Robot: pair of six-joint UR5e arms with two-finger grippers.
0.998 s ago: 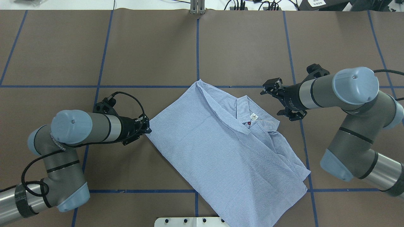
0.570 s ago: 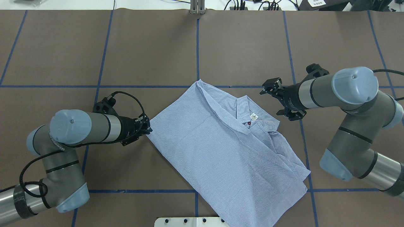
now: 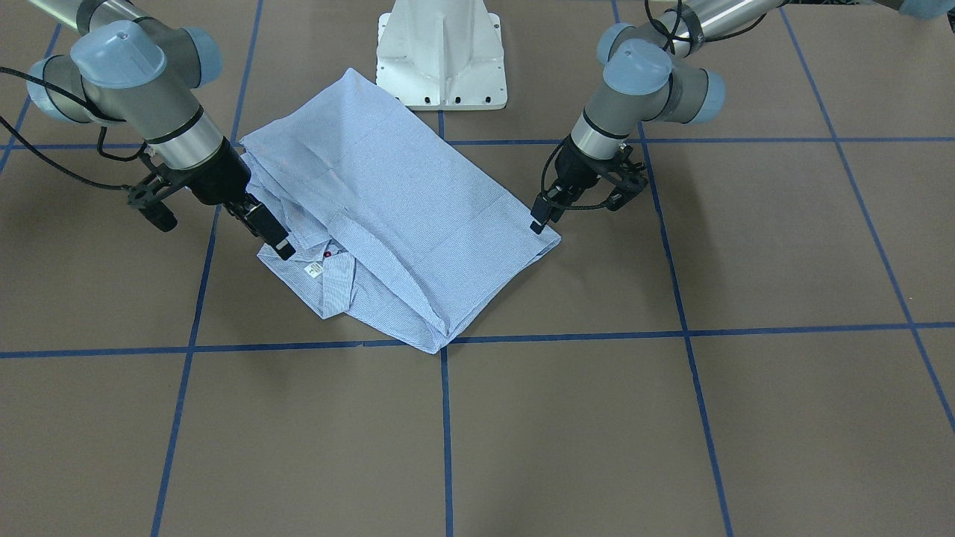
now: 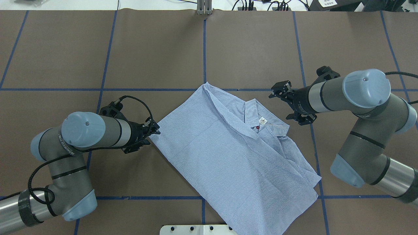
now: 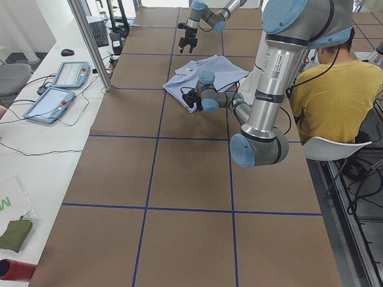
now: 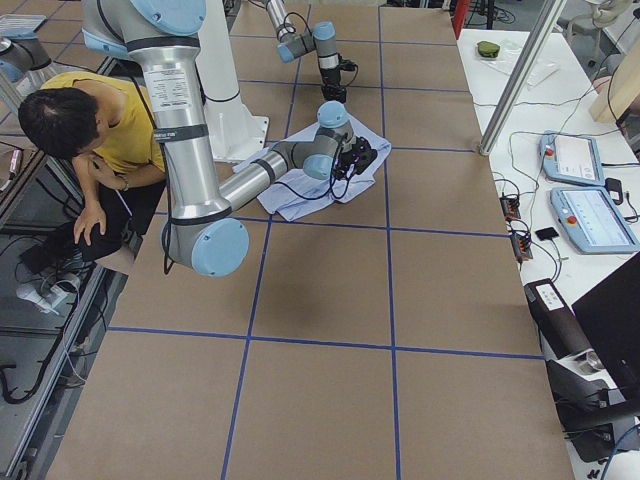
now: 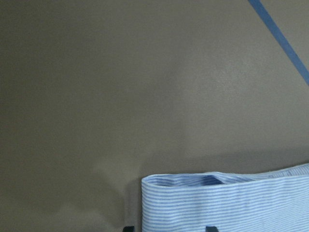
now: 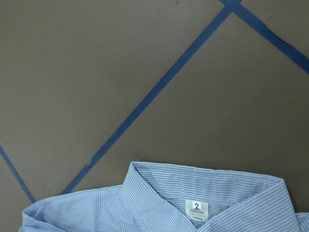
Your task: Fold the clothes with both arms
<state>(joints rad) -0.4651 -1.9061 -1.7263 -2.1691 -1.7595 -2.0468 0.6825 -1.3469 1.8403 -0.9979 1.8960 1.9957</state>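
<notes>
Front view: the striped shirt [image 3: 403, 201] lies flat on the table [image 3: 671, 418], with the left gripper [image 3: 539, 220] at its corner.

Overhead: the right gripper [image 4: 290, 103] hovers spread beside the collar [image 4: 249, 111] (not touching). The left gripper has edged forward.

Left wrist: the fingertips [image 7: 210, 228] stand apart, straddling the hem [image 7: 193, 180].

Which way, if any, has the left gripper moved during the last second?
Yes. In the overhead view the left gripper has shifted slightly right, away from the blue tape line, toward the striped shirt's edge.
</notes>
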